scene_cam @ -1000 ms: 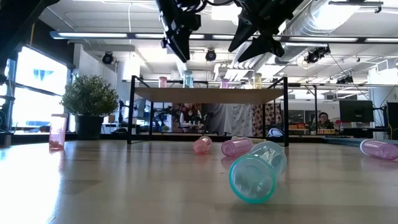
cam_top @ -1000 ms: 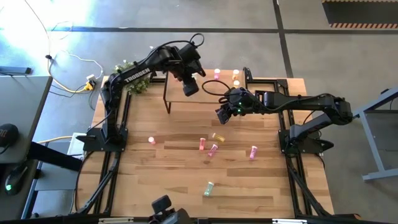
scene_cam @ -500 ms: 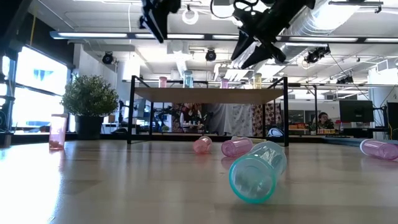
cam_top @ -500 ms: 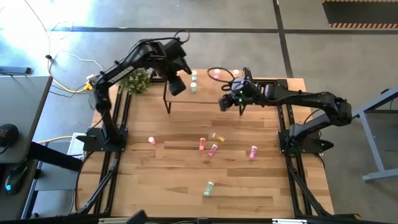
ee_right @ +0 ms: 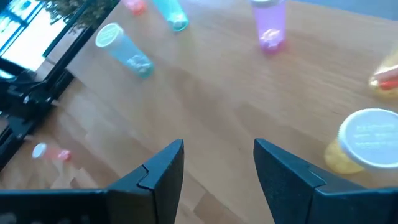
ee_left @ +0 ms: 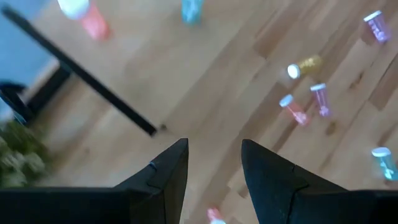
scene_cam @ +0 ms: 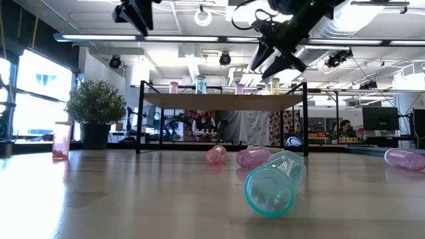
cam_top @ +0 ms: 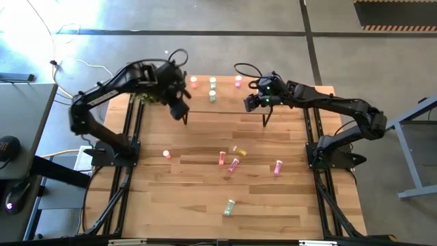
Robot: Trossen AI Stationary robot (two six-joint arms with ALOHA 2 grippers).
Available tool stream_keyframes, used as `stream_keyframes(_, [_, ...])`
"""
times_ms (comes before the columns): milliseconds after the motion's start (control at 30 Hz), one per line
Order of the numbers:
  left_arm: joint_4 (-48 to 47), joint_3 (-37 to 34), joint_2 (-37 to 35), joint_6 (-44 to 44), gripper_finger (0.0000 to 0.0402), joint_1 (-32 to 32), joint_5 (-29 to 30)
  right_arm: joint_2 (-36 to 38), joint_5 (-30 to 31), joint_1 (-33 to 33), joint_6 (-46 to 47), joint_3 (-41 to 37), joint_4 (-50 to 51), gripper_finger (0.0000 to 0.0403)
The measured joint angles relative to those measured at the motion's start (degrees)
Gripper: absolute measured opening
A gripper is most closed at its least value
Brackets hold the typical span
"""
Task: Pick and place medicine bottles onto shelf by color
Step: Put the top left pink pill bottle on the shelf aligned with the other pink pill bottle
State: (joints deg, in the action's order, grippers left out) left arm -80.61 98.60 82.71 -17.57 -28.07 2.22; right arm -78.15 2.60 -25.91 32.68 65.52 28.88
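**Both grippers empty above the shelf, six bottles still on the table**

The shelf (cam_top: 225, 102) stands at the far side of the table (cam_top: 177, 198). On it some bottles stand upright in a row: a salmon one (cam_top: 194, 83), two mint-green ones (cam_top: 212, 89), a pink one (cam_top: 238, 81) and a yellow one (ee_right: 362, 140), so each color seems to have its own place.

The left gripper (cam_top: 179, 109) hangs above the shelf's left end, its jaws partly open with nothing between them. The right gripper (cam_top: 254, 102) is over the right end, jaws open and also empty, just beside the yellow bottle.

On the table are the rest: a salmon bottle (cam_top: 166, 154), a red one (cam_top: 221, 158), a yellow one (cam_top: 240, 150), two pink ones (cam_top: 234, 165) and a green one (cam_top: 229, 206). I judge that either arm must now go down for one of these.
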Motion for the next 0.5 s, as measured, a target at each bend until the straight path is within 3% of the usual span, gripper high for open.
stream_keyframes(300, [2.4, -16.6, -10.0, -11.7, 0.0140, 8.6, 0.0, 0.5, -9.0, -3.1, -6.3, 0.0, 0.0, 0.0185])
stream_keyframes(500, [6.0, -25.6, -14.5, -20.5, 0.0140, 15.9, -2.7, 2.6, -9.8, -3.4, -10.6, 0.0, -0.1, 0.0185])
